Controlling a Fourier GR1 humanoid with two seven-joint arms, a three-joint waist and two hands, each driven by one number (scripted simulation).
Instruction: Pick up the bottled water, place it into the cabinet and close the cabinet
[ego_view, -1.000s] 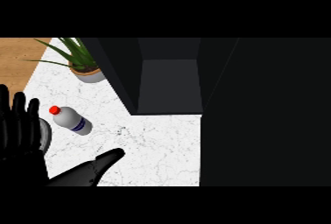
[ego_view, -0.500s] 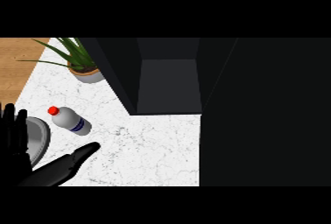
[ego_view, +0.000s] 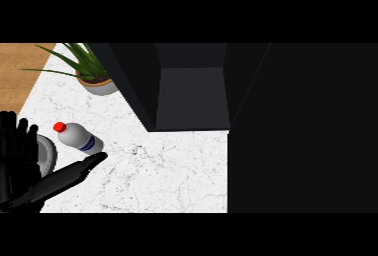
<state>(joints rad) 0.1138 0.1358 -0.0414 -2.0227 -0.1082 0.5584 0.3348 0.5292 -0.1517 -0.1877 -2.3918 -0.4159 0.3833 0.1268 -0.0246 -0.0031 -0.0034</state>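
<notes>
Moved nearer the bottled water, left hand open.

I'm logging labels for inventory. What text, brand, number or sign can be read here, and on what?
None can be read.
Bottle: a blue band on its label, no letters legible.
Plant pot, cabinet, counter: no markings visible.

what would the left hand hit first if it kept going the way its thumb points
Probably the white plastic water bottle with the red cap: the black left thumb points up-right, its tip just below the bottle's base, though its height above the counter is unclear.
</notes>
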